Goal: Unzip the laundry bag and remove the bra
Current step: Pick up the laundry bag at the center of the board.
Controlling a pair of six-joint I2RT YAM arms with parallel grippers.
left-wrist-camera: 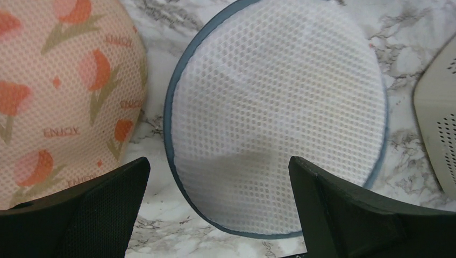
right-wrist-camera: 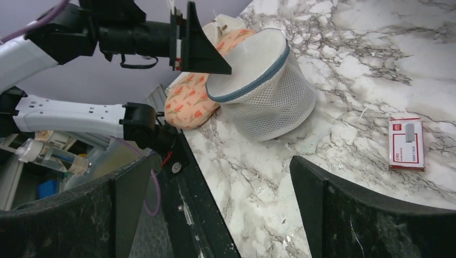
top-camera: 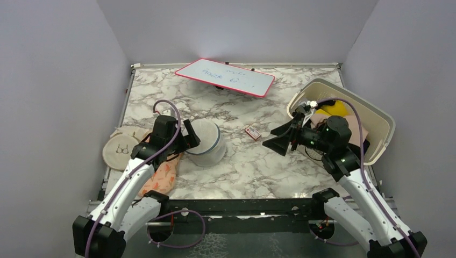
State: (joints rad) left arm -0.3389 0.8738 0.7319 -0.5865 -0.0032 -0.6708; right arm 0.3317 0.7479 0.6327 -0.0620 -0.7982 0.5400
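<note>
The laundry bag (top-camera: 206, 144) stands upright on the left half of the counter (top-camera: 253, 166), toward the near edge, zipped shut by the look of it. A patterned pouch (left-wrist-camera: 64, 97) lies just beside it.

The left tool (left-wrist-camera: 218, 161) hangs over the bag's flat round top with its jaws spread wide and nothing between them, probably lining up on the blue-grey trim (left-wrist-camera: 171, 123) where the zip runs. The right tool (right-wrist-camera: 223, 161), also wide open and empty, faces the bag from well apart on the right half, likely waiting to steady it.

No view shows the zip pull. The bra is not visible; the mesh gives only a faint shadow. A yellow piece (top-camera: 330, 110) in the basket (top-camera: 379, 131) at the right edge is half hidden by the arm.
</note>
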